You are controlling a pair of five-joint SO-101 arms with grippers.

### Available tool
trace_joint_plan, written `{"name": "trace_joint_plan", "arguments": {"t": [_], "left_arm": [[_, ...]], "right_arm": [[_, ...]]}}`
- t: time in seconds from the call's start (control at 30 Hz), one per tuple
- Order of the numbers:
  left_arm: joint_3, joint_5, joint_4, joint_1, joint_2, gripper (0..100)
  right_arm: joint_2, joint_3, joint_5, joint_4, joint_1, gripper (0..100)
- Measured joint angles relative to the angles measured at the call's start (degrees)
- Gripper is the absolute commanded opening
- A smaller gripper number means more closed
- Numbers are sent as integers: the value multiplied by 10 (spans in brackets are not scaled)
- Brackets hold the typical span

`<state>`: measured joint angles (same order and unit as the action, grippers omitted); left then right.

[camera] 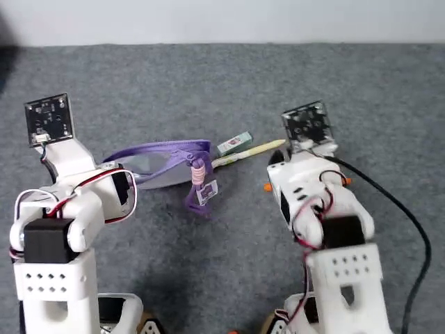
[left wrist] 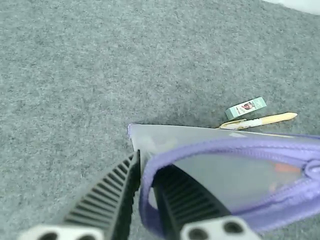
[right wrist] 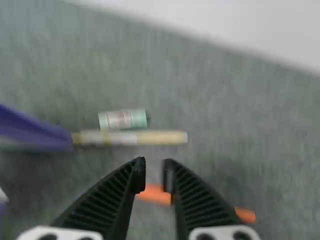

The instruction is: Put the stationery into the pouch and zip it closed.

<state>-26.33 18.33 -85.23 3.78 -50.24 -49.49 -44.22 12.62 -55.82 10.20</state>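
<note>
From above, the clear pouch [camera: 163, 161] with its purple zip edge lies on the grey mat [camera: 208, 83] between the two arms, nearer the left arm. A purple strap with a small tag [camera: 207, 192] hangs off its right end. Just beyond that end lie a small green eraser [camera: 234, 144] and a yellow pen [camera: 252, 149], side by side and close together. An orange pen [camera: 345, 181] pokes out on either side from under the right arm.

In the left wrist view, the left gripper [left wrist: 146, 172] is clamped on the near end of the pouch, with the purple edge pinched between its ribbed black fingers [left wrist: 117, 192]. The eraser and the yellow pen lie on the mat past the pouch's far side.

In the right wrist view, the right gripper [right wrist: 154, 172] is well above the mat. Its jaws are almost together, with a slim gap and nothing between the tips. The orange pen lies crosswise beneath them. The yellow pen and eraser lie farther on, the pen's end touching the pouch's corner.
</note>
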Motion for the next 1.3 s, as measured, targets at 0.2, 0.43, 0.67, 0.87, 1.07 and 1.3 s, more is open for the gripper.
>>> {"name": "trace_joint_plan", "arguments": {"t": [0.2, 0.43, 0.67, 0.87, 1.07, 1.3], "left_arm": [[0, 0, 0, 0, 0, 12], [-11, 0, 0, 0, -5, 12], [-17, 0, 0, 4, -6, 12], [-18, 0, 0, 4, -6, 12], [-18, 0, 1, 4, -6, 12], [-18, 0, 1, 4, -6, 12]], "right_arm": [[127, 0, 116, -39, -20, 229], [243, 0, 235, -40, -18, 229], [334, 0, 297, 40, -18, 229], [414, 30, 319, 85, -20, 229], [527, 149, 319, 69, -19, 227], [624, 241, 322, 14, -18, 119]]}}
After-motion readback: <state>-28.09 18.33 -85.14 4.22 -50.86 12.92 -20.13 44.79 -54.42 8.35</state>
